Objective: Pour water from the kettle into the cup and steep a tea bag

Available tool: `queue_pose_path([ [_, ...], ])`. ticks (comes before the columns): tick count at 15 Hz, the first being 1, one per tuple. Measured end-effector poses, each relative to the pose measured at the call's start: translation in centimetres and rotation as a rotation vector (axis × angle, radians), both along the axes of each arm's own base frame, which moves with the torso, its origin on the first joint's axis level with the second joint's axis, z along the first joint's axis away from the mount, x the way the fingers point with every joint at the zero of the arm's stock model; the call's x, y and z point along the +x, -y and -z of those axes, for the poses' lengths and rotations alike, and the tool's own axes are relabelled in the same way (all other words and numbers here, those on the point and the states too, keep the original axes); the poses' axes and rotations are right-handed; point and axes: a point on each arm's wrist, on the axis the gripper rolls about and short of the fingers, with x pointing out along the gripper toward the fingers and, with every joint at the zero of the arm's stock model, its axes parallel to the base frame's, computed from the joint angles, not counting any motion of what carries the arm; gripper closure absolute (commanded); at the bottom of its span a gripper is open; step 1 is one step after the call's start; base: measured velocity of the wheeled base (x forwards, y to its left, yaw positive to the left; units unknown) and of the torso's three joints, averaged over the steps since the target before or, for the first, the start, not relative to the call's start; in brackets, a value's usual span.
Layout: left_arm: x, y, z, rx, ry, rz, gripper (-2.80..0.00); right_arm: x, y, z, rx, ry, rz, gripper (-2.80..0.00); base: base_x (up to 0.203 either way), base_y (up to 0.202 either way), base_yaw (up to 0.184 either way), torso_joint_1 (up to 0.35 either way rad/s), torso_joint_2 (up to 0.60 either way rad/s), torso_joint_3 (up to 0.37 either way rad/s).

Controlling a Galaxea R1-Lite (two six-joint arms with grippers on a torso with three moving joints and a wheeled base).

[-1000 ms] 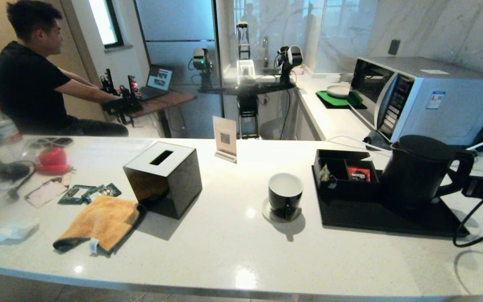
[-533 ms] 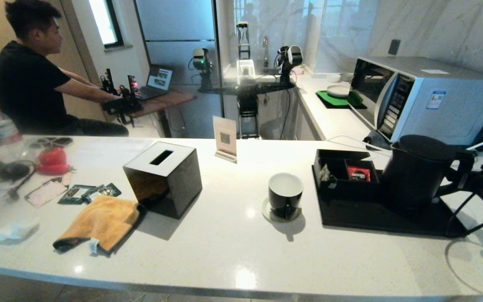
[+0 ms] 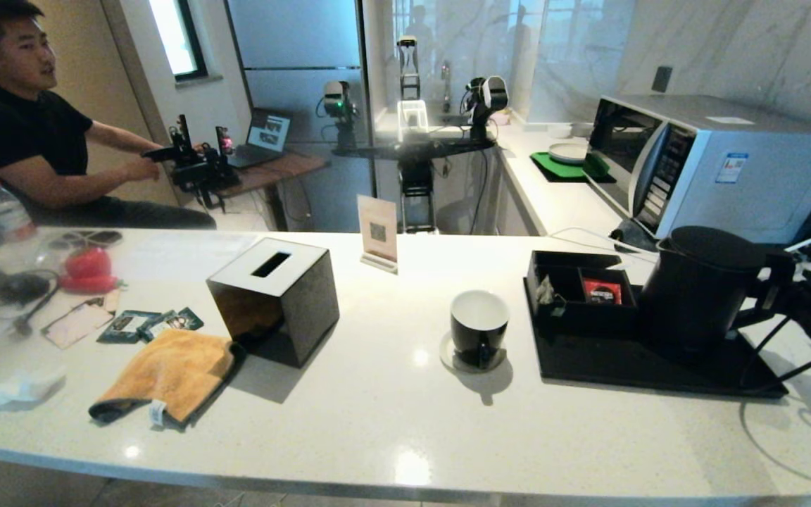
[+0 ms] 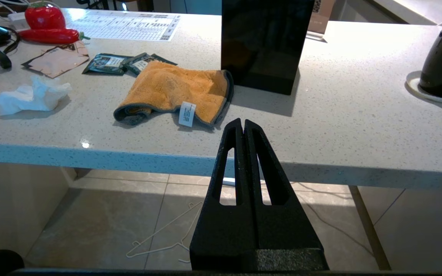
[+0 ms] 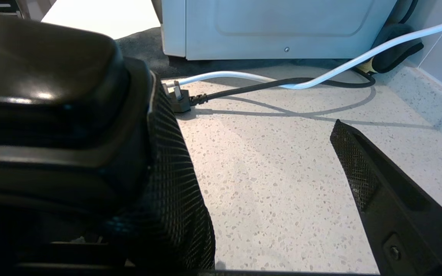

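The kettle stands upright, lid on, at the right end of a black tray on the white worktop, its loop handle turned toward the robot's right. The right gripper is level with that handle, fingers spread wide; in the right wrist view one finger lies against the handle's outer side and the other finger stands well apart over bare worktop, so nothing is clamped. Behind them a black plug and a white cable lie before the microwave.

At the tray's left end is a compartmented box holding the tea bag in its left part and a red sachet to its right. The cup sits on a small saucer just left of the tray; its white inside looks empty, no water visible.

Further left are a black tissue box, an orange cloth and green packets.

The left gripper is held higher than the worktop, just off its near edge, fingers pressed together and holding nothing.
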Motion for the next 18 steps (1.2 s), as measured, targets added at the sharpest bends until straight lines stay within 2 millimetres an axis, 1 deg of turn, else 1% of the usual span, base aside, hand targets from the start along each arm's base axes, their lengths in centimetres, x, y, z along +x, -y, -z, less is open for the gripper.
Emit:
queue_pose_path([
  [6, 0.0, 0.0, 0.0, 0.000, 0.000, 0.000, 0.00, 0.3, -0.1, 0.0, -0.003, 0.006, -0.005, -2.80, 0.000, 0.000, 0.000, 0.000, 0.00, 0.000],
  [18, 0.0, 0.0, 0.0, 0.000, 0.000, 0.000, 0.00, 0.6, -1.0, -0.6, -0.013, 0.021, -0.028, -2.80, 0.000, 0.000, 0.000, 0.000, 0.00, 0.000],
])
